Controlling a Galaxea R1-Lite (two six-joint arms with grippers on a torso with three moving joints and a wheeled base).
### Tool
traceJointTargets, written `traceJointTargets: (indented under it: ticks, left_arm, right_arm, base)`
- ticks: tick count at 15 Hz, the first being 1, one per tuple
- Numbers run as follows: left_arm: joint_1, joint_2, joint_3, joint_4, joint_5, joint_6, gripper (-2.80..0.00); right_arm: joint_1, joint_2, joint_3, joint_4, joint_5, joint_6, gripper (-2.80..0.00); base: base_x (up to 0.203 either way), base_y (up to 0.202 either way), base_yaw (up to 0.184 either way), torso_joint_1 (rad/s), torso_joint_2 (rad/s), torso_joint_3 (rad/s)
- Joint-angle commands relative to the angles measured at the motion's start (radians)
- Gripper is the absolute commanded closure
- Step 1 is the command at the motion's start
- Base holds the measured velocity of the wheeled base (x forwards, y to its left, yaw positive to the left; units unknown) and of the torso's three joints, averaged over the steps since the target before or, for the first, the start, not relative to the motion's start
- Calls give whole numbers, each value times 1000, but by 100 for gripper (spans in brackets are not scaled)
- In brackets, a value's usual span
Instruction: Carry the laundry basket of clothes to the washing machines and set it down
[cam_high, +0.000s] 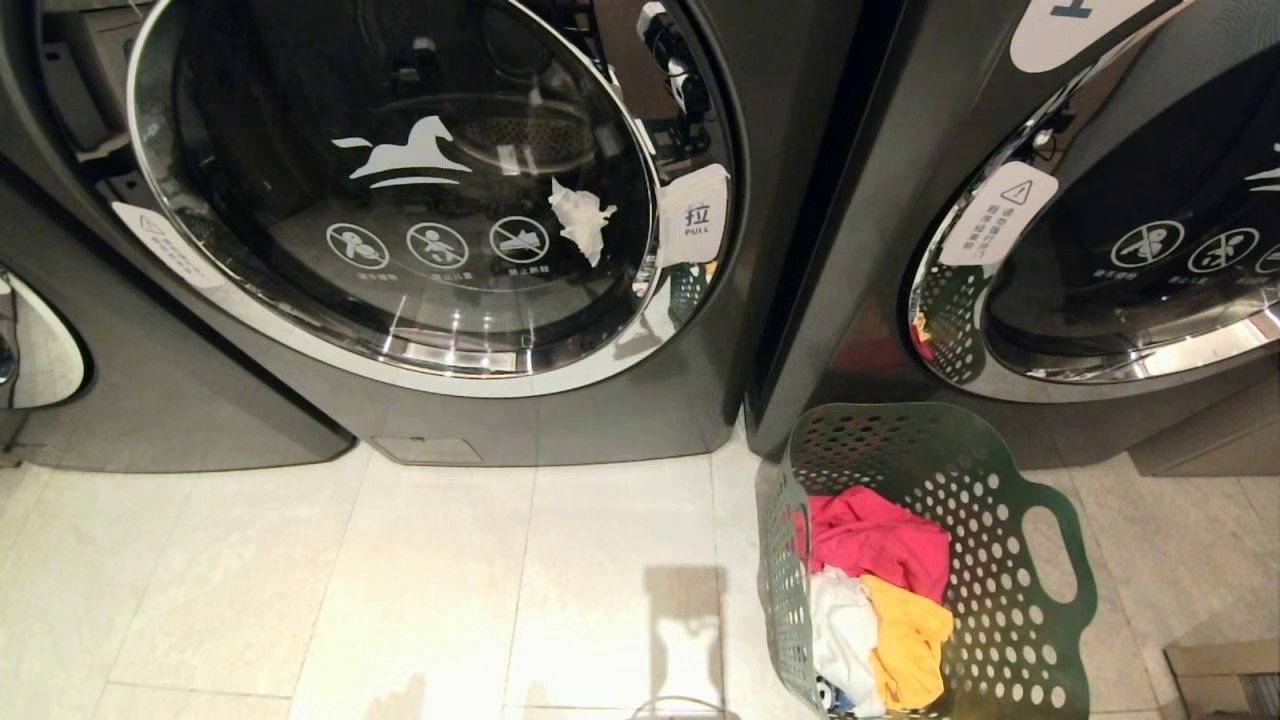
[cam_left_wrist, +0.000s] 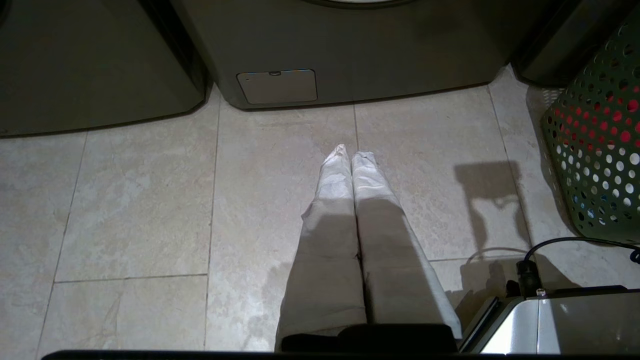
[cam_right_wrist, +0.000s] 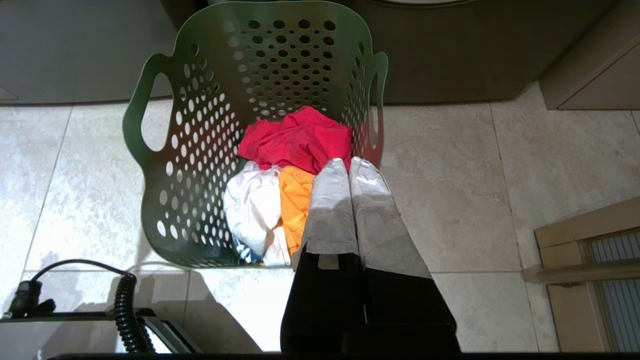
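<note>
- The laundry basket (cam_high: 1010, 560) stands on the tiled floor (cam_high: 400, 590) just in front of the washing machines (cam_high: 420, 200), below the seam between two of them.
- The clothes (cam_high: 880, 600), pink-red, white and yellow-orange, lie inside it.
- The left gripper (cam_left_wrist: 350, 152) hangs clenched and empty over bare tile.
- The right gripper (cam_right_wrist: 348, 162) hangs clenched and empty above the basket's rim.
</note>
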Motion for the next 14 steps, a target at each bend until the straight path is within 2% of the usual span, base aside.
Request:
traceJointTargets:
  ticks: [1,14]
  left_arm:
    - [0,1,0,0,0,0,0]
    - [0,1,0,0,0,0,0]
  right_arm:
    - [0,0,0,0,0,-3,0]
    - [0,0,0,0,0,-2,0]
  base:
    - [0,0,0,0,0,0]
    - [0,0,0,0,0,0]
